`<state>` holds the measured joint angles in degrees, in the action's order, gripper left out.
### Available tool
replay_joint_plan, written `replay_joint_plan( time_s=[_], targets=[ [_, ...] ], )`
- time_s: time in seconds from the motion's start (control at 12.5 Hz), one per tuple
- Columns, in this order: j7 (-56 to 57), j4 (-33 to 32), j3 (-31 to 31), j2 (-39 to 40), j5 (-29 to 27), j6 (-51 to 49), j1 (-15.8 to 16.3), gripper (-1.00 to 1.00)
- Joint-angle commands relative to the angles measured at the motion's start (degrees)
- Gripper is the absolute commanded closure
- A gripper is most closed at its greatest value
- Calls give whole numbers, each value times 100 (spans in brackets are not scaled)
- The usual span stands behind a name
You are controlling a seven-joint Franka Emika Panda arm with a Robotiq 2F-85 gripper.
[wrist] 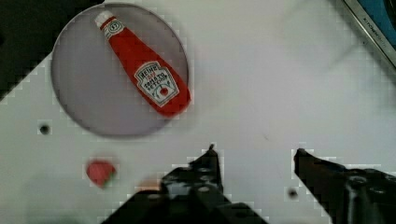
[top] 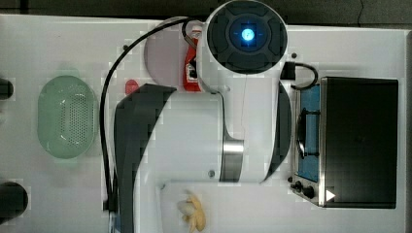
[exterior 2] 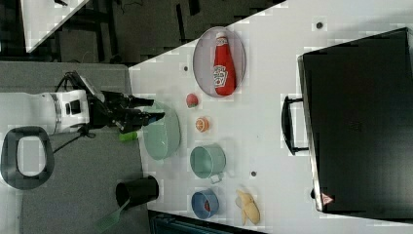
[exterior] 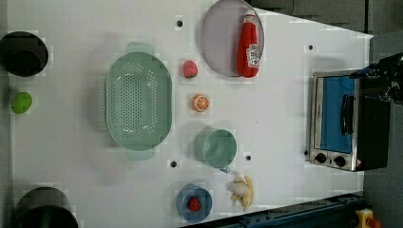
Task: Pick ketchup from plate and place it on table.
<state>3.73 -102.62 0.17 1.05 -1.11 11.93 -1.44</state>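
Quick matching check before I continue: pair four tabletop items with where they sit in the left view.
Things:
1. red ketchup bottle
2. small red strawberry
3. orange slice
4. peeled banana

Places:
A. beside the small blue bowl
B. between the green colander and the plate
C. lying on the lilac round plate
D. above the green cup

Pairs: 1-C, 2-B, 3-D, 4-A

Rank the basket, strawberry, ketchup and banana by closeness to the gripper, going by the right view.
1. Green basket, right beside the gripper.
2. Strawberry, just off the plate.
3. Ketchup, lying on the plate.
4. Banana, at the right view's bottom.
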Motion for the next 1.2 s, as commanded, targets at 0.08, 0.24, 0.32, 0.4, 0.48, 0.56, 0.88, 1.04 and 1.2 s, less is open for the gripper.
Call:
replay_joint_plan(
  time_s=[0.08,0.24,0.32,0.4,0.48,0.56,0.88,1.04,1.2],
  targets=[
    [-196,-586,326,-1635,-65,-1201,-596,-58],
    [-182,-586,342,-1538,-65,-1136,-586,-100],
    [-149,-585,365,-1428,-65,-1031,-583,-100],
    [-105,-585,398,-1283,-65,-902,-580,-100],
    [-39,-583,432,-1110,-65,-766,-573,-100],
    [39,-582,475,-914,-65,-616,-569,-100],
    [317,-559,647,-6,-65,146,-514,-100],
    [654,-525,734,456,-65,580,-488,-100],
    [1326,-453,792,919,-64,1056,-484,-100]
  ],
)
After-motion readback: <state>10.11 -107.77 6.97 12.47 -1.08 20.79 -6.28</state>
